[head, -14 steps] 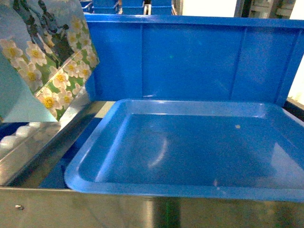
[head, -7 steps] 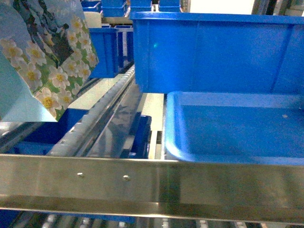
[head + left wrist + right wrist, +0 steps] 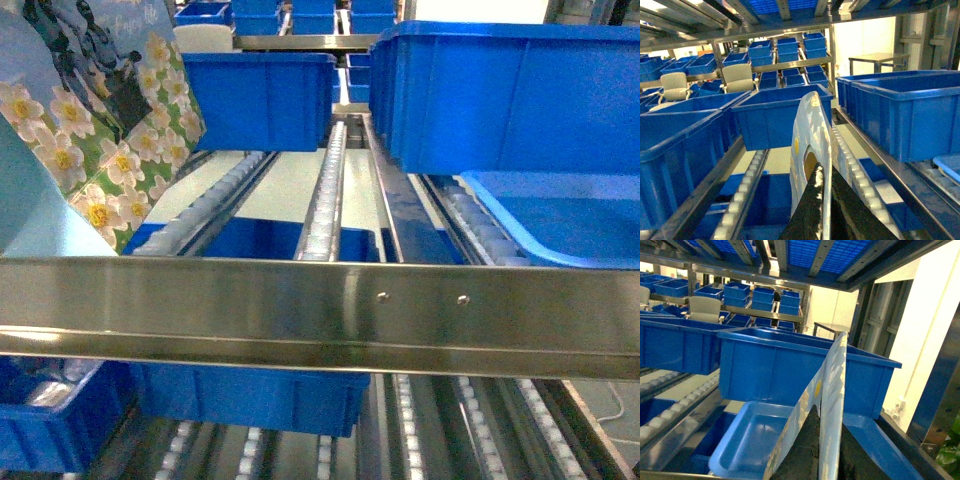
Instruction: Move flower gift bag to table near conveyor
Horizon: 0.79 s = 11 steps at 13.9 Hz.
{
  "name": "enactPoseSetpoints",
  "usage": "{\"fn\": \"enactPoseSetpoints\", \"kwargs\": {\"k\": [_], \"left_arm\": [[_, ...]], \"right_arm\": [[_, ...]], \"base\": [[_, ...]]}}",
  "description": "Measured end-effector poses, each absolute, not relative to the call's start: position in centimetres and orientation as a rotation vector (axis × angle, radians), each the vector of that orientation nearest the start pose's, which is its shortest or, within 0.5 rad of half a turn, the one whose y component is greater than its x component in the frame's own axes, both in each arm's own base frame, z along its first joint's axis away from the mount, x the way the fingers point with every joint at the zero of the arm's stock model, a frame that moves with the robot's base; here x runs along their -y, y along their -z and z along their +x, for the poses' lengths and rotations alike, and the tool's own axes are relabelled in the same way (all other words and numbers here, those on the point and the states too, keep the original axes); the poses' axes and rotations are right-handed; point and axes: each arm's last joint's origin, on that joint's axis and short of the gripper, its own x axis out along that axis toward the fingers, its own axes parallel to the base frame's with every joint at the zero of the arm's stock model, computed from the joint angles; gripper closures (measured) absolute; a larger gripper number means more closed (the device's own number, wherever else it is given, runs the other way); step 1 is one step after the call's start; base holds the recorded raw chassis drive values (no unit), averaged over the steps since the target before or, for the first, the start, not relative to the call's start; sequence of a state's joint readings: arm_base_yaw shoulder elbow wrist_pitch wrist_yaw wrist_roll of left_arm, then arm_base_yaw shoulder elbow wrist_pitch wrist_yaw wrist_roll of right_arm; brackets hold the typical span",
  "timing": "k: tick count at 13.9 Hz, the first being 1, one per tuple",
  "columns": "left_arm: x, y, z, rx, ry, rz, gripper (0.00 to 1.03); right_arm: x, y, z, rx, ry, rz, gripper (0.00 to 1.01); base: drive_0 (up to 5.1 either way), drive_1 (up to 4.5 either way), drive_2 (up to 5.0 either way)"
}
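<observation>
Head view: flower gift bag (image 3: 95, 120) hangs upper left above the conveyor (image 3: 325, 200). Left pincer (image 3: 822, 200) and right pincer (image 3: 817, 450) each clamp its edge.

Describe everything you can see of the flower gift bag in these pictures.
The flower gift bag looks like glossy paper printed with white, yellow-centred daisies on green, with a plain pale blue side panel. It hangs tilted at the head view's upper left, above the conveyor. Each wrist view shows a thin edge of it rising between dark pincer fingers, apparently held.
</observation>
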<state>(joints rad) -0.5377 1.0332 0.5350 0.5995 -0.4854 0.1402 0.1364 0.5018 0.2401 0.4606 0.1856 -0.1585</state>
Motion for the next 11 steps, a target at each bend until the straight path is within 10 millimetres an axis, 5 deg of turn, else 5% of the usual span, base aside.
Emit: {"fn": "enactPoseSetpoints", "kwargs": {"k": [11], "left_arm": [[10.18,-27.55,19.72,0.093,0.045,0.09,1.01]], "right_arm": [[-1.31,-24.41,13.45,0.194,0.064,-0.126,0.98]], "base": [[0.0,0.0,0.0]]}}
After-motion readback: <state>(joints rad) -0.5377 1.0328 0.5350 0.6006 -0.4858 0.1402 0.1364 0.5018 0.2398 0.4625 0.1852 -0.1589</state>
